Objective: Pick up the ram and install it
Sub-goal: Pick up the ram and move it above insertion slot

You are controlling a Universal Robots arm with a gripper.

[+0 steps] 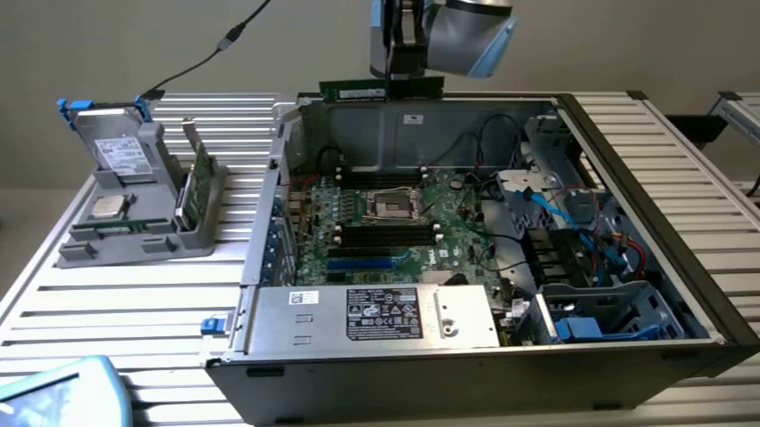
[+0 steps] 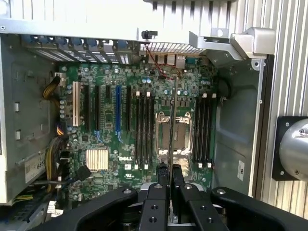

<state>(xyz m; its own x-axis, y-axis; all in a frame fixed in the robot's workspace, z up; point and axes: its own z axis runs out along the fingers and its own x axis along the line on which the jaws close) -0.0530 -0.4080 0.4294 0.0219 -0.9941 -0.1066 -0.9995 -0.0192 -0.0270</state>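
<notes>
The ram [image 1: 354, 91], a slim green stick, hangs level above the back wall of the open computer case [image 1: 665, 178], and my gripper [image 1: 401, 85] is shut on it from above. In the wrist view the ram [image 2: 172, 120] appears edge-on as a thin dark strip running out from between the fingertips of the gripper [image 2: 169, 177], over the processor socket [image 2: 175, 137]. Black memory slots [image 2: 144, 130] lie on one side of that socket and more slots [image 2: 204, 127] on the other. On the motherboard [image 1: 392, 222] the same slots [image 1: 380, 236] sit well below the stick.
A grey holder [image 1: 125, 227] on the exterior view's left carries a silver chip [image 1: 109, 206], a drive [image 1: 119, 151] and a green card [image 1: 196, 182]. The power supply [image 1: 368, 316] lines the case front. Cables and drive bays [image 1: 582, 240] crowd the exterior view's right.
</notes>
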